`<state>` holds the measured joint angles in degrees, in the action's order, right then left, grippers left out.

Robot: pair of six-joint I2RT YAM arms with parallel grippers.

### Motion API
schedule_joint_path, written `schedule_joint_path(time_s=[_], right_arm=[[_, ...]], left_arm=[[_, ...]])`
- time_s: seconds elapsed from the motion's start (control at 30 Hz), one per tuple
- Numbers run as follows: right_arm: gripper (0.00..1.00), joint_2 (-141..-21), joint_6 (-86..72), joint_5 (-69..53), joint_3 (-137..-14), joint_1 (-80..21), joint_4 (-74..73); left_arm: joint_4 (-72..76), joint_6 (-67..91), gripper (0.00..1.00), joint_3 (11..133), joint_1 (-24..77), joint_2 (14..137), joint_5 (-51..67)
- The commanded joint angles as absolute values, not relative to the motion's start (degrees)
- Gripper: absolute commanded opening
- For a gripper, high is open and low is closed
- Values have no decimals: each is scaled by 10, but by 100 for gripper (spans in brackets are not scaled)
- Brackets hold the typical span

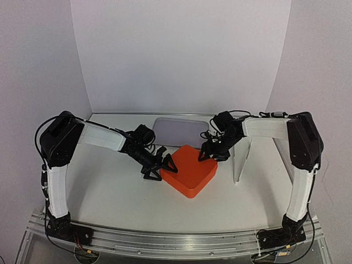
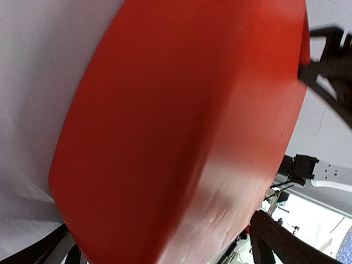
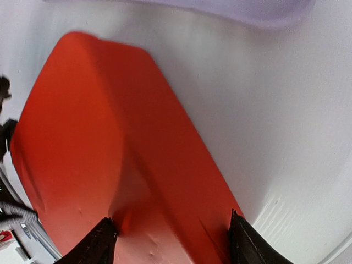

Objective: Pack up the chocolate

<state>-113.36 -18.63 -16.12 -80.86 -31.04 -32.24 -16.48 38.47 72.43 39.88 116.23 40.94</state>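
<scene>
A red box (image 1: 190,170), closed so that its smooth top and sides show, sits at the middle of the table. No chocolate lumps show in any view. My left gripper (image 1: 165,165) is open at the box's left corner. In the left wrist view the box (image 2: 181,126) fills the frame between the spread fingers of that gripper (image 2: 159,234). My right gripper (image 1: 212,151) is part shut at the box's far right corner. In the right wrist view its gripper (image 3: 171,223) straddles the box (image 3: 99,143), with one fingertip over the top face and the other at the box's side edge.
A pale translucent tray (image 1: 181,131) lies behind the box by the back wall, and its rim shows in the right wrist view (image 3: 220,8). A pair of thin white tongs lies right of the box. White walls close in three sides. A metal rail (image 1: 176,242) runs along the near edge.
</scene>
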Motion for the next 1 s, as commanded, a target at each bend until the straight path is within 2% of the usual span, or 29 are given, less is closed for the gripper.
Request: schedule_joint_path(time_s=[0.0,0.17,0.3,0.47,0.67,0.8,0.97], right_arm=[[65,-1085,-276,-204,-758,-356,-347],[64,-1053,-372,-177,-699,-362,-308],[65,-1033,-386,-150,-679,-362,-307],[67,-1025,-422,-176,-654,-362,-307],[67,-1008,-456,-189,-627,-362,-312],[67,-1009,-453,-184,-629,-362,-345],[69,-999,-420,-118,-635,-362,-426]], left_arm=[[-164,356,100,800,359,1200,315],[-209,336,100,862,353,1239,290],[-232,331,100,835,352,1213,259],[-282,326,100,781,358,1152,234],[-377,321,100,815,401,1157,209],[-409,321,100,835,405,1169,173],[-407,313,100,883,404,1198,162]])
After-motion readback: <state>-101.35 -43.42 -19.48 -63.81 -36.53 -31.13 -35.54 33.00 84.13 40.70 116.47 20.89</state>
